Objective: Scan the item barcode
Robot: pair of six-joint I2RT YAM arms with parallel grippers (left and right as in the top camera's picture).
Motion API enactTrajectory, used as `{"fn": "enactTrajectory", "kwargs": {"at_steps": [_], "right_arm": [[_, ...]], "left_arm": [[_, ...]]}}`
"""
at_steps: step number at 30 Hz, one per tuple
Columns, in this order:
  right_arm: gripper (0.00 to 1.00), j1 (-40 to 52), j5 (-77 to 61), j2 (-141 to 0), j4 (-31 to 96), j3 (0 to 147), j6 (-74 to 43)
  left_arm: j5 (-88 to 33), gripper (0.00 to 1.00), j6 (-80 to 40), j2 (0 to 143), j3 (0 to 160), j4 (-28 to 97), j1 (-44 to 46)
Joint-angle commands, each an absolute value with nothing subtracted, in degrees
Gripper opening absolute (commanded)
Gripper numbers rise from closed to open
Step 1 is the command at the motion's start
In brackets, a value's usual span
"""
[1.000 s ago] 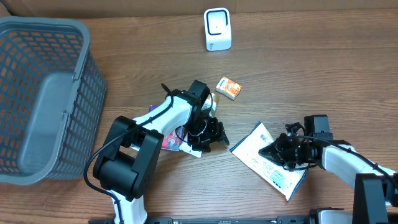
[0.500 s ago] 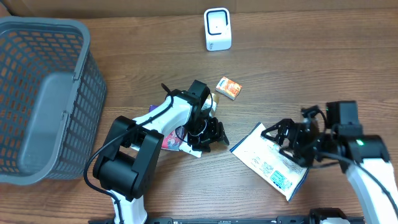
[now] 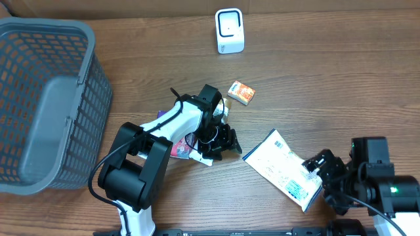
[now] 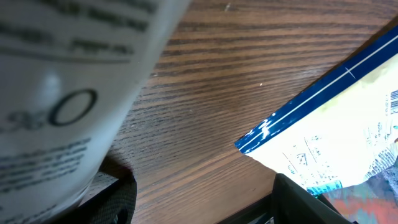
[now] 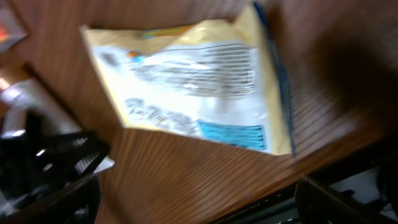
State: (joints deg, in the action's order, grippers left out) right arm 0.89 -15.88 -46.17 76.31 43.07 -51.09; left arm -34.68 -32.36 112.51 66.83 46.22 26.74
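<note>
Right gripper (image 3: 325, 178) hangs with jaws wide apart and empty, at the pouch's (image 3: 279, 164) right end. The pouch lies flat on the table (image 3: 328, 85), printed side up. Left gripper (image 3: 222, 141) sits near its left corner; whether it grips anything I cannot tell. Scanner (image 3: 230, 31) stands well apart.

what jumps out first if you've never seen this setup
The big grey basket fills the left side of the table, and a small white scanner stands at the far edge, near the centre. A white and blue packet lies flat right of centre, with the right gripper open at its right end.
</note>
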Motion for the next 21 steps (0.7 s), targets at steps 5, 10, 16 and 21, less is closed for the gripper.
{"fn": "enactTrajectory", "kwargs": {"at_steps": [5, 10, 16, 21], "right_arm": [[1.00, 1.1, -12.6, -46.0, 68.9, 31.6, -57.3], [1.00, 1.1, -8.3, -46.0, 67.8, 28.7, -58.6], [1.00, 1.1, -10.6, -46.0, 62.2, 22.6, -58.5], [1.00, 1.1, -16.9, -46.0, 54.1, 18.2, -58.3]], "left_arm": [[-26.4, 0.64, -28.2, 114.5, 64.8, 45.5, 25.9], [-26.4, 0.64, -28.3, 114.5, 64.8, 45.6, 25.9], [-26.4, 0.64, -28.2, 114.5, 64.8, 45.7, 25.9], [-26.4, 0.64, -28.3, 114.5, 64.8, 45.9, 25.9]]}}
